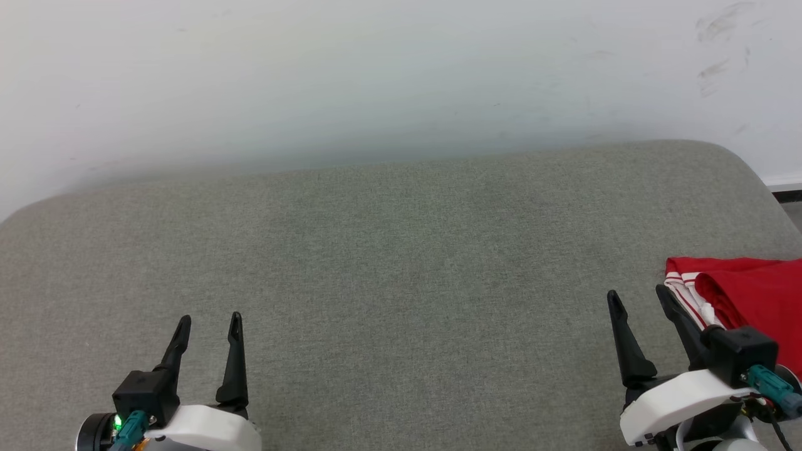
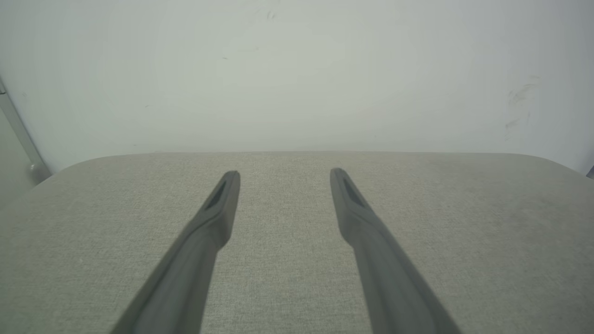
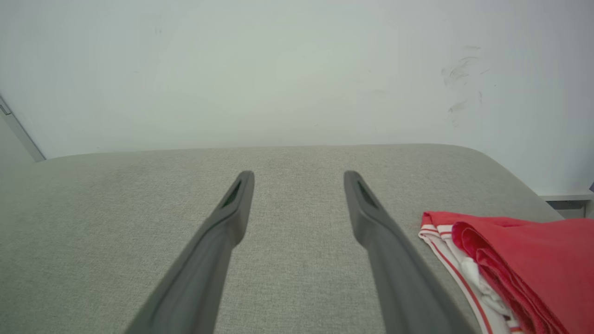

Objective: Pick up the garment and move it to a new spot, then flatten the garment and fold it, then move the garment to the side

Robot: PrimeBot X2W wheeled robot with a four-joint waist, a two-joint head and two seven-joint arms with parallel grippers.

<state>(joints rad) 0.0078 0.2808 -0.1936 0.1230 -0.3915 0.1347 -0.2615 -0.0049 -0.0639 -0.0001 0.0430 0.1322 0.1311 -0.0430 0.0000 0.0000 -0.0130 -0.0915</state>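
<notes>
The garment (image 1: pixel 752 297) is a folded red shirt with white and red striped trim, lying at the right edge of the grey cushioned surface (image 1: pixel 401 250); it also lies at the lower right of the right wrist view as the garment (image 3: pixel 519 260). My right gripper (image 1: pixel 638 294) stands open just left of it, fingers apart with nothing between them, seen too as right gripper (image 3: pixel 299 174). My left gripper (image 1: pixel 210 319) is open over bare fabric at the lower left, seen too as left gripper (image 2: pixel 284 172).
A white wall (image 1: pixel 401 75) rises behind the surface, with grey scuff marks (image 1: pixel 720 37) at the upper right. The surface has rounded far corners, and a strip of floor (image 1: pixel 791 200) lies beyond its right corner.
</notes>
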